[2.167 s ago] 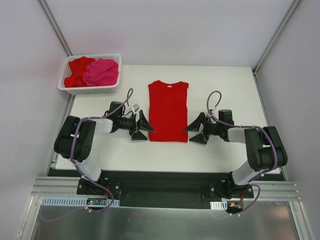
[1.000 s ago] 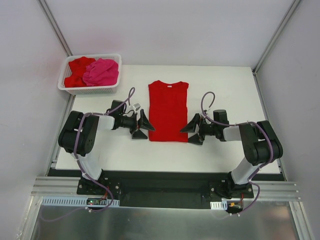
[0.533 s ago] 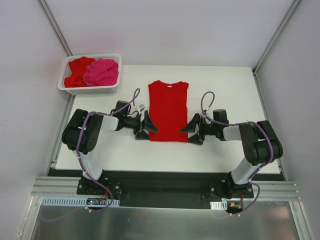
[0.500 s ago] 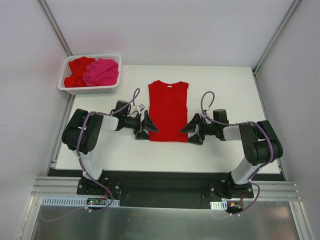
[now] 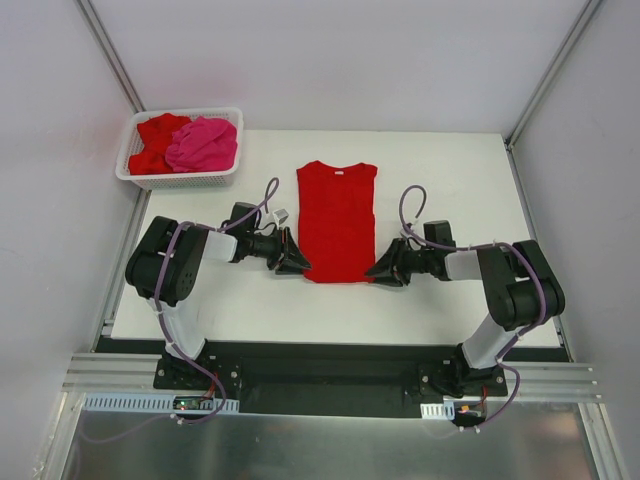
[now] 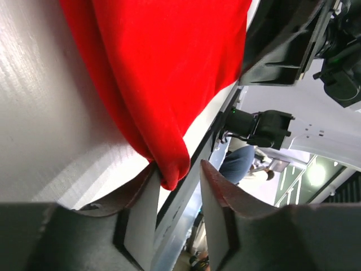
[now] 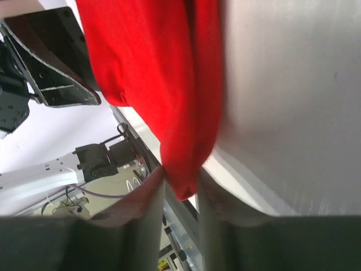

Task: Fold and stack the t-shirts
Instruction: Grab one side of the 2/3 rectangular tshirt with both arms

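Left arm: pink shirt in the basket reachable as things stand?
Probably: nothing blocks the way to the pink shirt in the basket, but the left hand is at a corner of the red shirt.

Left tool and right tool are still closing, each partly open.

The red t-shirt runs off both wrist views' top edges
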